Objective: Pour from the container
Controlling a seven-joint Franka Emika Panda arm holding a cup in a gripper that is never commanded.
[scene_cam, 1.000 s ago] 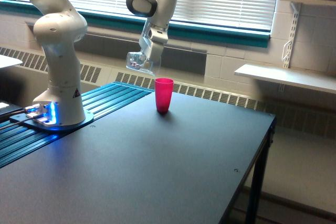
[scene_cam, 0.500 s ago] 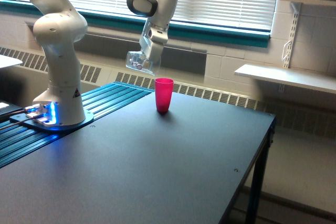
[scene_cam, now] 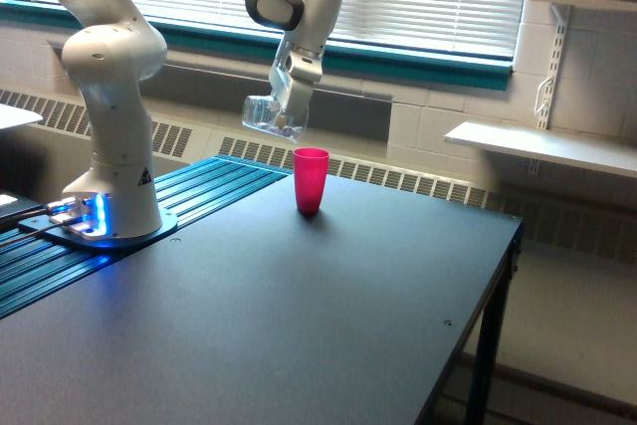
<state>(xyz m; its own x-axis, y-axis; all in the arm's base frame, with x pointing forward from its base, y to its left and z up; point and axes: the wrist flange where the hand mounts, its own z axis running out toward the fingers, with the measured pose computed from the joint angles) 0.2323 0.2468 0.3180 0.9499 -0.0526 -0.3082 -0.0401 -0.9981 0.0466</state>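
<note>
The clear see-through container (scene_cam: 269, 113) hangs in the air, tilted, up and to the exterior view's left of the pink cup (scene_cam: 311, 179). My gripper (scene_cam: 289, 105) is shut on the container's right side, reaching sideways from the white arm. The container's lower edge sits a little above the pink cup's rim, and some small contents show faintly inside it. The pink cup stands upright on the dark table (scene_cam: 299, 325), apart from the container.
The arm's white base (scene_cam: 109, 186) stands on a blue ribbed plate (scene_cam: 199, 191) at the exterior view's left. The table's right edge (scene_cam: 478, 325) drops to the floor. A white wall shelf (scene_cam: 547, 146) is at the right; a blinded window is behind.
The gripper and the clear container have shifted slightly up and to the exterior view's right, closer to the pink cup. The pink cup has not moved.
</note>
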